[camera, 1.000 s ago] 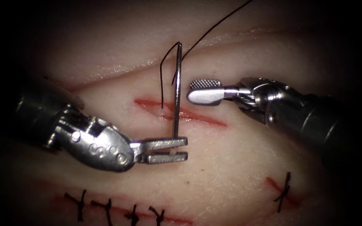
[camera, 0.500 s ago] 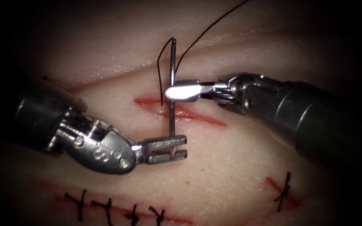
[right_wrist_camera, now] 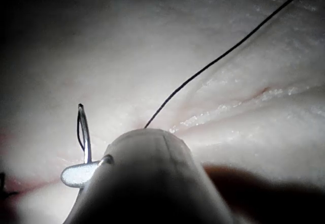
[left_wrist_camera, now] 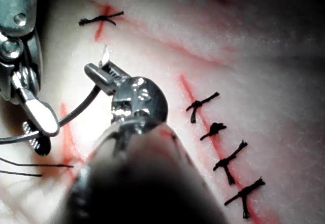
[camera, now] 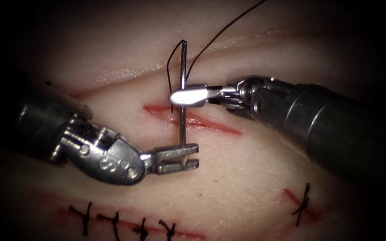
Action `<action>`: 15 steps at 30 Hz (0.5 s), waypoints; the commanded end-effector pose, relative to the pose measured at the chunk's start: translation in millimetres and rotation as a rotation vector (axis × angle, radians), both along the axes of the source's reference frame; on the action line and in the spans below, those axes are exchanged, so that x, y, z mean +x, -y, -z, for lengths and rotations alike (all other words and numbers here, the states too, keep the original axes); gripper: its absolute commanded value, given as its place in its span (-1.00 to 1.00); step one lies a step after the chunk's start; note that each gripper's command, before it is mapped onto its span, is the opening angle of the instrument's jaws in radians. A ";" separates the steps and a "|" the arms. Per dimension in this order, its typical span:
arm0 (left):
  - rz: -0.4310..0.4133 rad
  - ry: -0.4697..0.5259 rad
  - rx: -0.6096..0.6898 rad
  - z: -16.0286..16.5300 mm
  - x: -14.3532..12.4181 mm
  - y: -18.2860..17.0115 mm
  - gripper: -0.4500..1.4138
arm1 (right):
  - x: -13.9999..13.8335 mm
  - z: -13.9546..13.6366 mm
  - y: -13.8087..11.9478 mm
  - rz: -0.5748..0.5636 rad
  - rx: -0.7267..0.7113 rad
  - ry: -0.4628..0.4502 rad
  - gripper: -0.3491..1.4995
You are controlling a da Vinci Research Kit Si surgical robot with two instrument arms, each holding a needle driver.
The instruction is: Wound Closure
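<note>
The left tool (camera: 182, 159) comes in from the left on the near side of the open cut (camera: 193, 119); its jaws stand a narrow gap apart, with the near end of the needle (camera: 182, 96) gripped at the upper jaw, so it has the needle by one end. From there the needle rises toward the far side, edge-on, clear of the tissue (camera: 246, 178) and crossing over the cut. The right tool (camera: 188, 94), reaching in from the right, has its jaws open around the needle's middle, well short of the far end where the thread (camera: 220, 33) is attached. One strand loops down from that end to the cut's left part; the other runs away to the far right. Counted: one needle, two tools, one open cut, four finished stitches (camera: 128, 225) in a row at the near left, and one more stitch (camera: 303, 198) at the near right
</note>
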State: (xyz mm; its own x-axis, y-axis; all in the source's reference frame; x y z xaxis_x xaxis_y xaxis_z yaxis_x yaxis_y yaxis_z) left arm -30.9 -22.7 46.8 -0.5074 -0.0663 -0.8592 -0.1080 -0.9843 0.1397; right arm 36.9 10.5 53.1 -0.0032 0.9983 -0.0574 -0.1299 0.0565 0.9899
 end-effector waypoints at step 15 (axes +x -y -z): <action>-0.009 0.003 0.004 -0.6 -0.2 0.8 -1.00 | 1.4 -0.7 0.1 0.016 0.001 -0.042 -1.00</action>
State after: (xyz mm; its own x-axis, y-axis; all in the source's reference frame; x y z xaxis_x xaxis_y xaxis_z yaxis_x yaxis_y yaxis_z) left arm -31.0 -22.9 46.9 -0.5036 -0.0693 -0.8612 -0.1000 -0.9854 0.1378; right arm 37.4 10.2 53.4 0.0101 0.9984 -0.0557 -0.0850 0.0563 0.9948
